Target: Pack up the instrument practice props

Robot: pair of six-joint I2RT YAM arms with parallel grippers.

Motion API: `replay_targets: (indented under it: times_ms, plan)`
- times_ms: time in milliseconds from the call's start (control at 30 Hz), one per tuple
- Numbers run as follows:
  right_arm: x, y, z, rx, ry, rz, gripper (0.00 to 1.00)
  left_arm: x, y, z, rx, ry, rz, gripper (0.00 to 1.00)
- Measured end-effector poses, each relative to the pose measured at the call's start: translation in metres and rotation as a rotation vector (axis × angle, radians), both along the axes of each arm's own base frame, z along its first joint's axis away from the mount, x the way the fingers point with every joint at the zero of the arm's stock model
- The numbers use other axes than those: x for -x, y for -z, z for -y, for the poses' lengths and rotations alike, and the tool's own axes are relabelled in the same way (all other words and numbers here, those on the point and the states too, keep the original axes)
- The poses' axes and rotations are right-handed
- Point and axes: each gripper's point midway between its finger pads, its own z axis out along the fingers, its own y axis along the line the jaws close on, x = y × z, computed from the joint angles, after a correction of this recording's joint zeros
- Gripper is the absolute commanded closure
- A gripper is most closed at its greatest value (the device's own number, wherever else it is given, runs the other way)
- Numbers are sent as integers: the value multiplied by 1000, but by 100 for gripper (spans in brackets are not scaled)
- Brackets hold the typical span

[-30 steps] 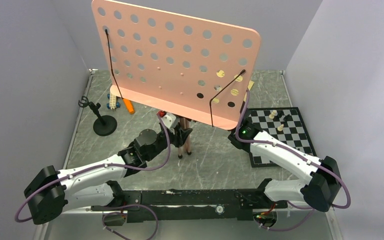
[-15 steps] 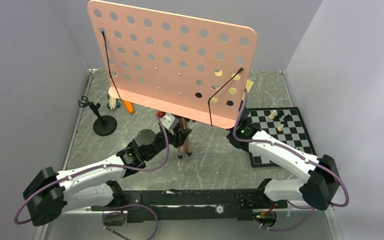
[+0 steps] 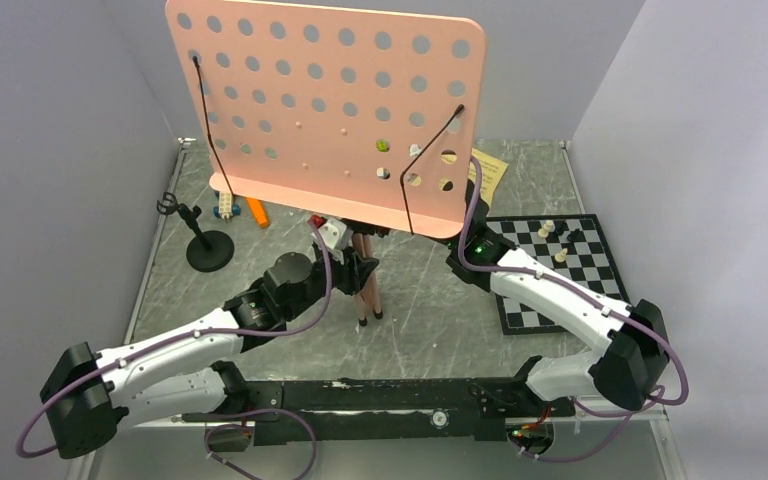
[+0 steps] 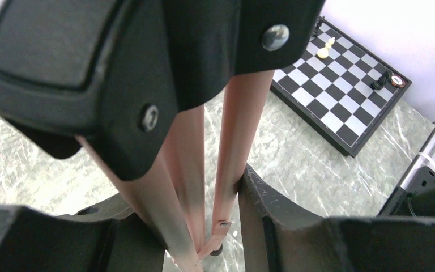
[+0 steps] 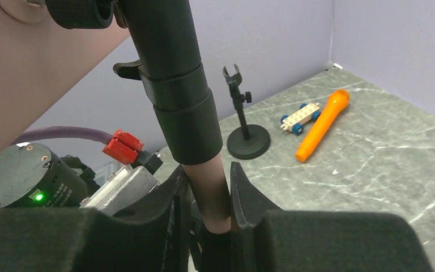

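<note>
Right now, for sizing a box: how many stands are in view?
2: black mic stand on the table, far left; pink music stand at centre, which may hide more.

Top cam high, behind, looking down; both wrist cams v. close on music stand [image 3: 300, 190] legs/pole.

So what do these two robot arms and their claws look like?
The left arm and right arm: white shells, black joints, trailing purple cables. Green light at the right wrist, red plug at the left. The left claw and right claw are blocky, black.
</note>
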Motion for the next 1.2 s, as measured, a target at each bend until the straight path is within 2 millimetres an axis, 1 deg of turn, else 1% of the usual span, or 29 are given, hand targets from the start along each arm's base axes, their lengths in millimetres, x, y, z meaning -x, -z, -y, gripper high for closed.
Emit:
replay_targets:
  times_ms: [100, 200, 333, 533, 633, 833, 933, 1200]
  plan:
    - [-1, -1, 0, -9, -16, -62, 100, 7, -1, -4, -10, 5, -33, 100]
    - [1, 0, -3, -30, -68, -142, 100, 15, -3, -10, -22, 9, -57, 100]
    - [-3, 2, -5, -64, -131, -265, 100, 24, -3, -18, -46, 12, -103, 100]
    - [-22, 7, -7, -135, -178, -452, 100, 31, -11, -27, -40, 0, -153, 100]
    - [-36, 9, -8, -174, -169, -525, 100, 29, -17, -28, -21, -20, -155, 100]
    - [-57, 22, -9, -234, -159, -651, 100, 23, -19, -31, 13, -65, -156, 100]
    - [-65, 32, -11, -240, -151, -695, 100, 19, -14, -30, 27, -85, -155, 100]
    - [-78, 66, -19, -218, -135, -776, 100, 11, 14, -34, 16, -147, -172, 100]
